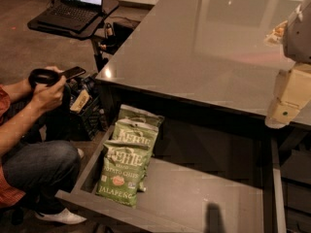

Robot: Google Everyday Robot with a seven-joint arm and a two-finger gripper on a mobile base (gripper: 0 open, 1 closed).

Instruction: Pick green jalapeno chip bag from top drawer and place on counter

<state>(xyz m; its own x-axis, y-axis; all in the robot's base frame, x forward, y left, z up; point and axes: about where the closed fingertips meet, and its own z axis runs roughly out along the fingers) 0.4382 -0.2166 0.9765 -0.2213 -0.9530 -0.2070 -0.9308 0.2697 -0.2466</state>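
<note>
The green jalapeno chip bag point(121, 171) lies flat at the left front of the open top drawer point(199, 195), with "JALAPENO" along its near edge. Two look-alike green bags point(140, 130) lie behind it, each overlapping the one behind. The dark glossy counter point(204, 47) spans the scene above the drawer. My gripper point(283, 111) hangs at the far right edge of the view, over the counter's front right edge, well to the right of the bags and above them. It holds nothing that I can see.
A person point(34, 149) crouches at the left beside the drawer, holding a phone point(73, 73). A laptop point(75, 6) sits on a small black stand at the back left. A box of clutter point(82, 103) stands under it.
</note>
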